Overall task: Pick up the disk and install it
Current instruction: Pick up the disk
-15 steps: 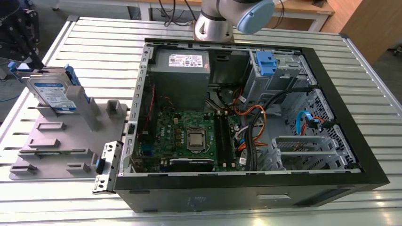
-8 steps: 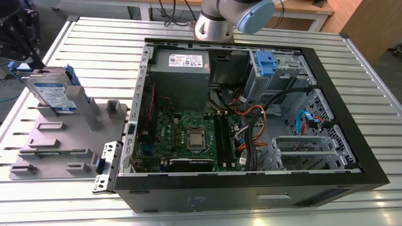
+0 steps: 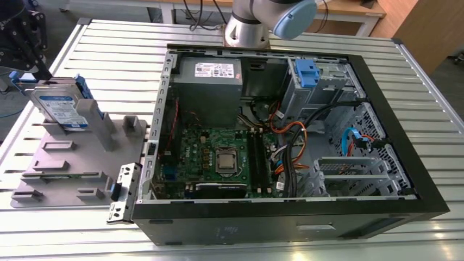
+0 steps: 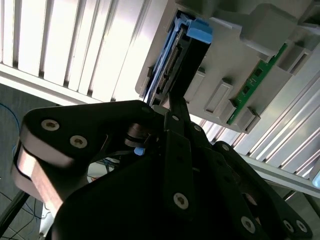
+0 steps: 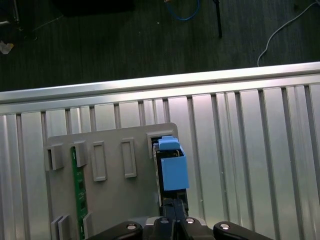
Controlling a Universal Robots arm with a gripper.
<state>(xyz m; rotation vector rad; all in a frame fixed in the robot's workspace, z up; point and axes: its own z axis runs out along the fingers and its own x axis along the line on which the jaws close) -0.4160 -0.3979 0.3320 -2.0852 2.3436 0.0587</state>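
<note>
Disk (image 3: 62, 106), a flat rectangular silver-metal hard drive with a blue-and-white label and blue plastic rails, stands on edge in a slotted grey plastic holder (image 3: 65, 163). That holder lies on the ribbed metal tabletop (image 3: 108, 54), to the exterior view's left of the open black computer case (image 3: 290, 228). The black gripper (image 3: 45, 73) hangs right over the disk's top edge.

In the second wrist view, the slim dark fingers (image 4: 176, 107) are drawn together with no gap showing and point straight at the disk's narrow edge. They reach just short of the blue handle (image 4: 200, 31).

In the first wrist view, the fingers (image 5: 169, 212) sit closed at the end of the disk. They grip nothing.
</note>
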